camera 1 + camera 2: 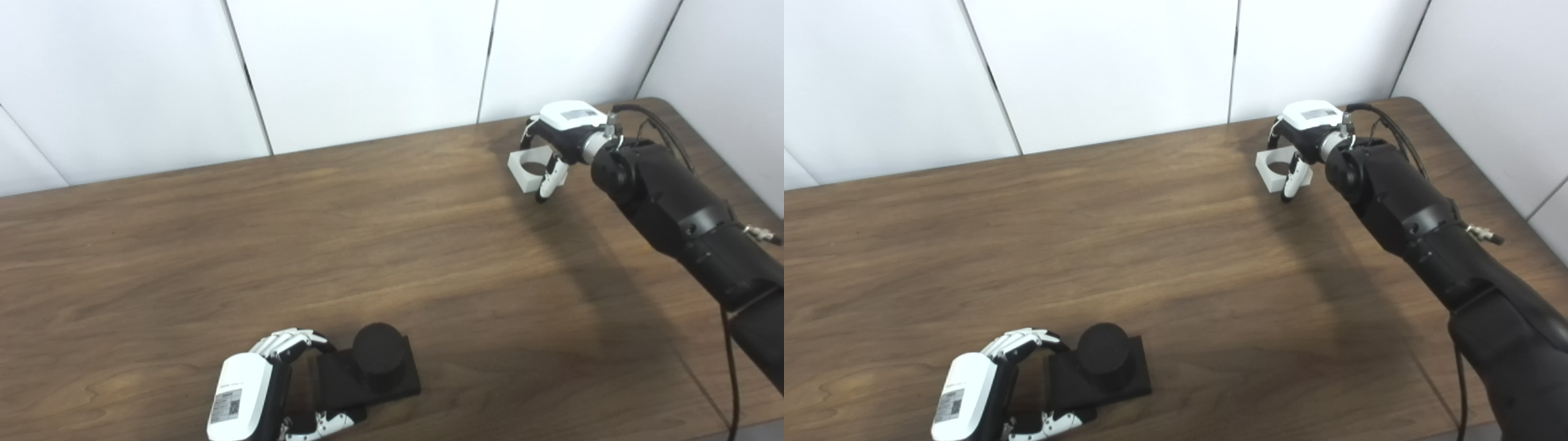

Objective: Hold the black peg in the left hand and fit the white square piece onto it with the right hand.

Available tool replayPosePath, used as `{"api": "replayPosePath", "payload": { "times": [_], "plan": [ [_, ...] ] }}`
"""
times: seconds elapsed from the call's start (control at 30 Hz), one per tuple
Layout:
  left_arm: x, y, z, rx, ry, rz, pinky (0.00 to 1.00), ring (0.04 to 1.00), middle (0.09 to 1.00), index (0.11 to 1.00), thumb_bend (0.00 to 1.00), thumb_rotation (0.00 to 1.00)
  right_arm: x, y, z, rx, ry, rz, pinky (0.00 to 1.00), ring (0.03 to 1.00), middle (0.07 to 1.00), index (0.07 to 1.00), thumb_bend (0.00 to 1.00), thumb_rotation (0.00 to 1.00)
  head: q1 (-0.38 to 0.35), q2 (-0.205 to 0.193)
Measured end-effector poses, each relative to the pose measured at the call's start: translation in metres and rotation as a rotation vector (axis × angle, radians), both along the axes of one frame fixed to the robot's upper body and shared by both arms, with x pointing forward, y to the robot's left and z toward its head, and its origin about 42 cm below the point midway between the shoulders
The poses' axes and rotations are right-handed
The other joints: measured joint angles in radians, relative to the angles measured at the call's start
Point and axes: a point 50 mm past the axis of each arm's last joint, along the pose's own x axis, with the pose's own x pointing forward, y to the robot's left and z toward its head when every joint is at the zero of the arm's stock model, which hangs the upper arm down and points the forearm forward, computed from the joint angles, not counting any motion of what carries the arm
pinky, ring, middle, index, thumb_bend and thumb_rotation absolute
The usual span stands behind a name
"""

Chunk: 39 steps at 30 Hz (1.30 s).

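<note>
Table: brown wood-grain tabletop (184, 245), white panelled wall behind.
Black peg: short black round peg on a flat square black base (378, 361), near the front edge, left of centre; base lies flat on the wood.
Left hand: white-and-black robot hand (269, 386) at the base's left side, fingers curled around that edge; looks like a hold on the base, though contact underneath is hidden.
White piece: white square block with a round hole through it (530, 169), far right, near the back edge.
Right hand: white-backed hand (560, 141) over the block, fingers wrapped down around it; whether the block is off the table I cannot tell.
Step in hand: both parts look grasped; joining not yet begun, parts well apart.
Next move, my reading: carry the block across to the peg, turn the hole to face the peg top, lower squarely.
Room: bare wood between the hands, nothing in the path.
Edges: peg sits close to the front edge; block close to the back and right edges.
</note>
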Motion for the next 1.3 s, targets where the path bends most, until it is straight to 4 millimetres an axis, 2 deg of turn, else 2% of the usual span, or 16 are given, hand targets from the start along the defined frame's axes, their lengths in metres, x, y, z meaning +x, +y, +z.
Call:
{"api": "replayPosePath", "payload": {
  "times": [0.13,0.17,0.2,0.27,0.47,0.83,0.93,1.07,1.17,1.3],
  "plan": [
    [0.000,0.000,0.000,-0.001,0.000,0.000,0.70,0.753,0.697,0.484,0.52,0.04,0.001,-0.001,0.000,-0.001,0.003,-0.004,0.91,0.972,0.917,0.648,0.81,0.13,-0.002,0.002],
    [0.000,0.000,0.000,-0.001,0.000,0.000,0.70,0.754,0.698,0.484,0.52,0.04,0.001,-0.001,0.000,-0.001,0.003,-0.004,0.90,0.966,0.907,0.572,0.67,0.14,0.000,0.002],
    [0.000,0.000,0.000,-0.001,0.000,0.000,0.70,0.754,0.698,0.484,0.52,0.05,0.001,-0.001,0.000,-0.001,0.003,-0.002,0.89,0.959,0.895,0.532,0.60,0.14,0.002,0.000],
    [0.000,-0.001,0.000,-0.002,0.000,-0.001,0.70,0.755,0.698,0.484,0.52,0.04,0.002,-0.002,-0.001,-0.002,-0.007,0.010,0.86,0.925,0.855,0.495,0.54,0.13,0.002,0.000],
    [0.000,-0.001,0.000,-0.003,-0.001,-0.001,0.70,0.752,0.696,0.484,0.52,0.05,0.002,-0.004,-0.002,-0.004,-0.026,0.022,0.84,0.889,0.805,0.486,0.52,0.13,0.002,-0.005],
    [0.001,-0.002,0.001,-0.003,-0.007,0.000,0.69,0.751,0.696,0.484,0.52,0.05,0.001,-0.002,0.000,0.005,-0.031,0.043,0.83,0.878,0.795,0.486,0.52,0.13,0.023,-0.003],
    [0.001,-0.002,0.001,-0.001,-0.009,0.003,0.68,0.750,0.696,0.484,0.52,0.05,-0.009,0.015,0.011,0.017,-0.026,0.103,0.85,0.872,0.792,0.485,0.52,0.13,0.031,0.003],
    [0.002,-0.003,0.001,0.002,-0.007,0.005,0.69,0.751,0.698,0.484,0.52,0.05,-0.035,0.052,0.042,0.008,-0.051,0.254,0.89,0.872,0.785,0.486,0.52,0.13,0.038,0.008],
    [0.002,-0.004,0.001,0.003,-0.001,0.006,0.69,0.751,0.699,0.484,0.52,0.05,-0.052,0.073,0.065,-0.006,-0.080,0.348,0.88,0.856,0.770,0.485,0.52,0.13,0.060,0.023],
    [0.002,-0.006,0.003,0.010,0.006,0.010,0.70,0.747,0.697,0.484,0.52,0.05,-0.075,0.095,0.084,-0.016,-0.101,0.449,0.90,0.856,0.766,0.484,0.52,0.13,0.081,0.048]
  ]
}}
